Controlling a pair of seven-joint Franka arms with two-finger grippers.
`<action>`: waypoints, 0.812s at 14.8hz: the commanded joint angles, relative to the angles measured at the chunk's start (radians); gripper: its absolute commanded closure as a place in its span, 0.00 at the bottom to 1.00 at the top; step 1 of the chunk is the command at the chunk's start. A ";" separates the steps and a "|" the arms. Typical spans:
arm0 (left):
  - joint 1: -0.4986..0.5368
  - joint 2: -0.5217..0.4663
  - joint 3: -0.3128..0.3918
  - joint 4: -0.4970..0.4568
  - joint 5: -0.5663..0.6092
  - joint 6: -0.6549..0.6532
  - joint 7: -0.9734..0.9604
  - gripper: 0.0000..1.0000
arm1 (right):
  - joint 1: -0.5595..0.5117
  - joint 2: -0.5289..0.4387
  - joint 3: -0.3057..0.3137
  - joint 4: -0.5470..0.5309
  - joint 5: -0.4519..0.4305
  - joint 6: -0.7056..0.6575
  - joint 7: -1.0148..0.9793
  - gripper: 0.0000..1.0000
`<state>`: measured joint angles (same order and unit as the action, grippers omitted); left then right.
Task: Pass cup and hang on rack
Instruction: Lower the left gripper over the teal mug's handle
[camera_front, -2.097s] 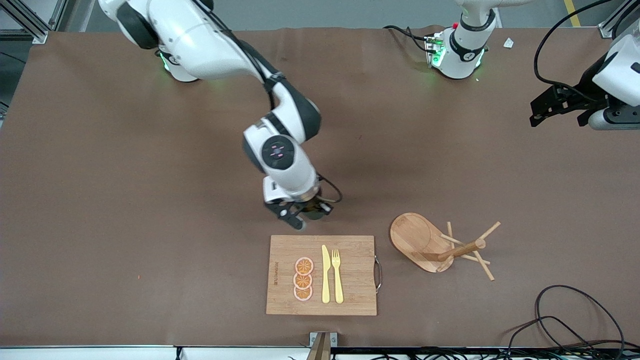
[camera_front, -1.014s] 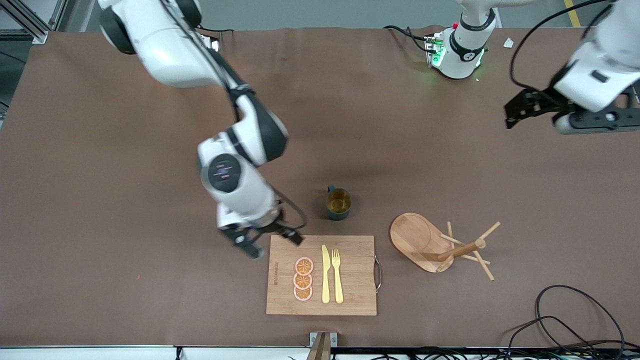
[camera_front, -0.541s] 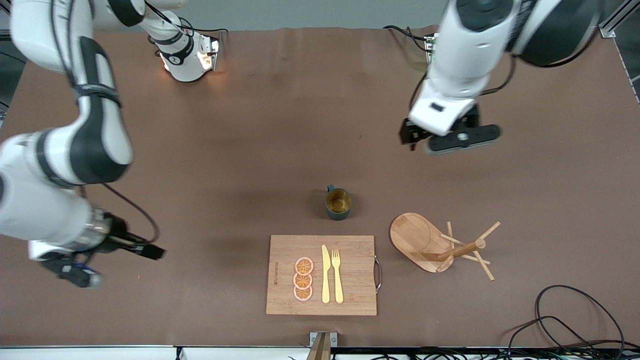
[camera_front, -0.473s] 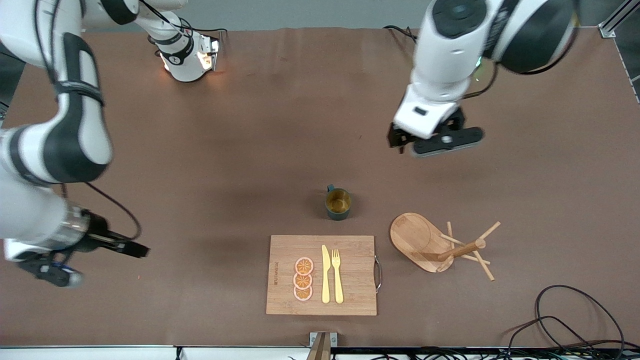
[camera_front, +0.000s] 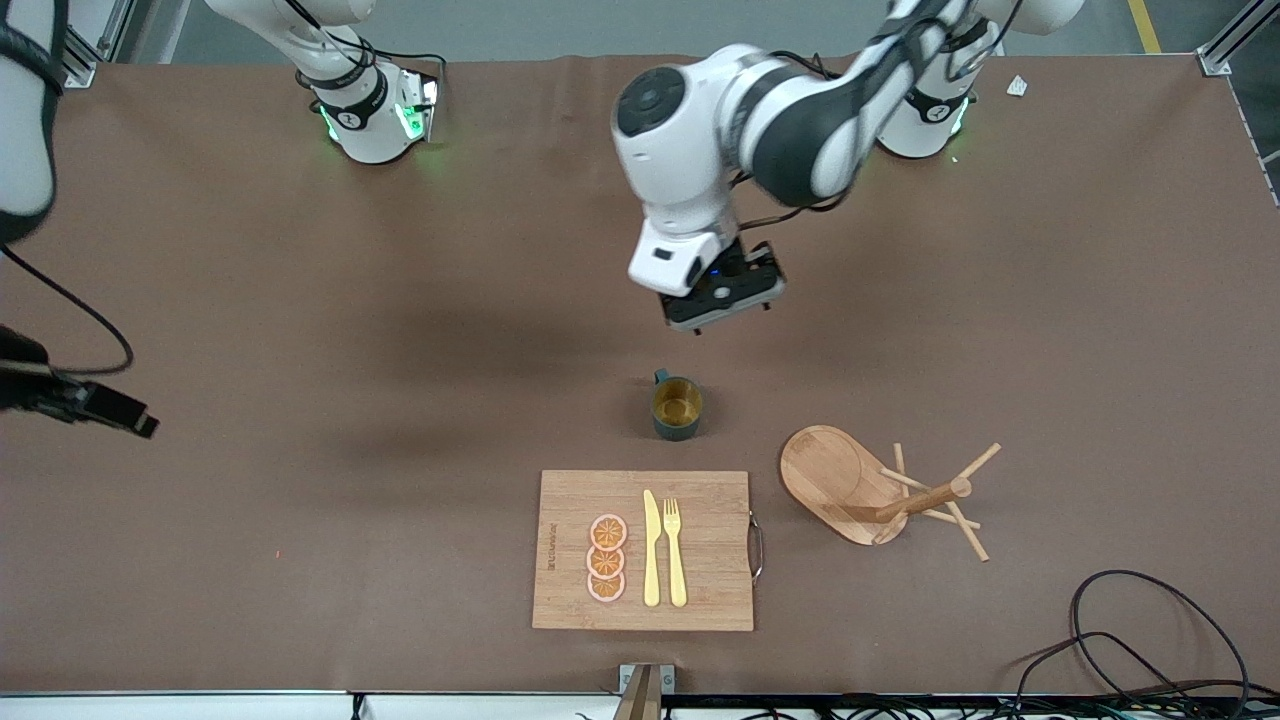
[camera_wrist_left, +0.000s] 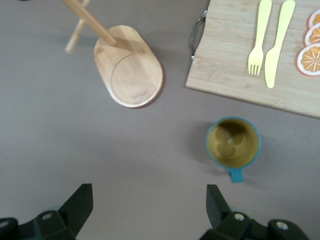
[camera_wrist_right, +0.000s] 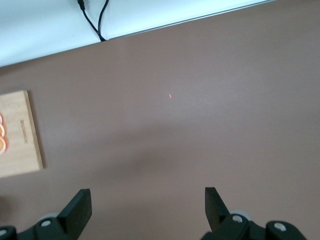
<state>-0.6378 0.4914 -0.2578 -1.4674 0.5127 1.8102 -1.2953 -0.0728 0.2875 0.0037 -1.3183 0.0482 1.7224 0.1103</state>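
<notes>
The brown table (camera_front: 300, 300) carries everything, and the largest thing on it is the bamboo cutting board (camera_front: 700, 600), lying near the front camera's edge, with three orange slices (camera_front: 607, 558), a yellow knife (camera_front: 651, 548) and a yellow fork (camera_front: 675, 552) laid on it side by side. Beside the board, toward the left arm's end of the table, the rack (camera_front: 840, 480) stands upright, its oval base (camera_wrist_left: 131, 74) flat on the table and its post and thin pegs (camera_front: 965, 530) rising into the air. The cup (camera_front: 676, 408) stands upright on the table by itself, just farther from the front camera than the board and near the rack's base, touching neither; its yellowish inside (camera_wrist_left: 233, 142) faces up and its small handle (camera_front: 660, 378) points away from the front camera. The left gripper (camera_wrist_left: 150, 207) hangs in the air over bare table near the cup, on the side away from the front camera, its jaws spread wide and empty. The right gripper (camera_wrist_right: 148, 206) is up over bare table at the right arm's end, well apart from the cup, its jaws likewise spread and holding nothing.
</notes>
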 joint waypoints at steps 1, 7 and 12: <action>-0.068 0.103 0.003 0.036 0.134 0.061 -0.180 0.00 | -0.038 -0.129 0.021 -0.148 -0.014 0.019 -0.063 0.00; -0.198 0.275 0.003 0.027 0.475 0.110 -0.641 0.00 | -0.030 -0.165 0.027 -0.128 -0.060 -0.061 -0.058 0.00; -0.221 0.302 0.003 -0.105 0.717 0.159 -0.911 0.10 | -0.027 -0.160 0.029 -0.084 -0.087 -0.064 -0.058 0.00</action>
<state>-0.8619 0.8089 -0.2580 -1.5150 1.1402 1.9304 -2.0992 -0.0923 0.1395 0.0195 -1.3995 -0.0196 1.6660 0.0557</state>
